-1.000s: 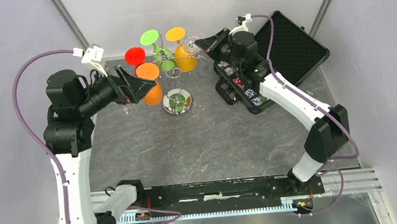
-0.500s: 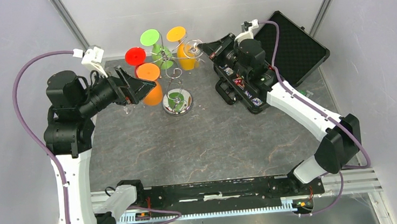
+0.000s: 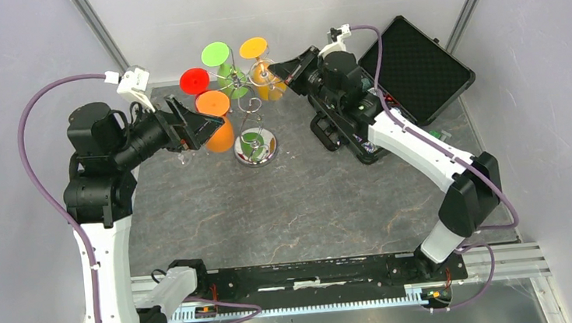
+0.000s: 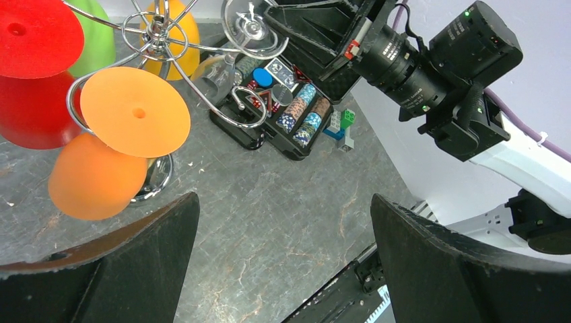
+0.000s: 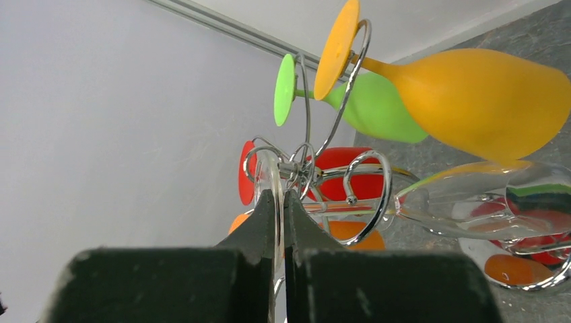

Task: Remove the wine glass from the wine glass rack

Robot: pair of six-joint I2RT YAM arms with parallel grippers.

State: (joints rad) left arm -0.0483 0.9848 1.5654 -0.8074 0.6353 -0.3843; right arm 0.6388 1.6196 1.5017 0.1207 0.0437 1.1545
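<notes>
The wine glass rack (image 3: 257, 147) stands at the upper middle of the tabletop (image 3: 302, 207), and its glasses hang bowl-down with their feet caught in the curled wire arms. That is probably why the right hand (image 5: 281, 202) comes in edge-on. Its fingers are pressed almost together on the thin rim of the clear wine glass (image 5: 471, 202) foot, the part that has to slide out of its scroll. The glass itself hangs on the rack's right side, beside the yellow glass (image 5: 485, 101). The left hand (image 4: 284, 202) is spread wide and holds nothing, waiting by the orange glass (image 4: 101, 155), perhaps to steady the stand. Compared with half a second ago, the right hand sits further left, nearer the rack's hub, while the left arm has not shifted.
</notes>
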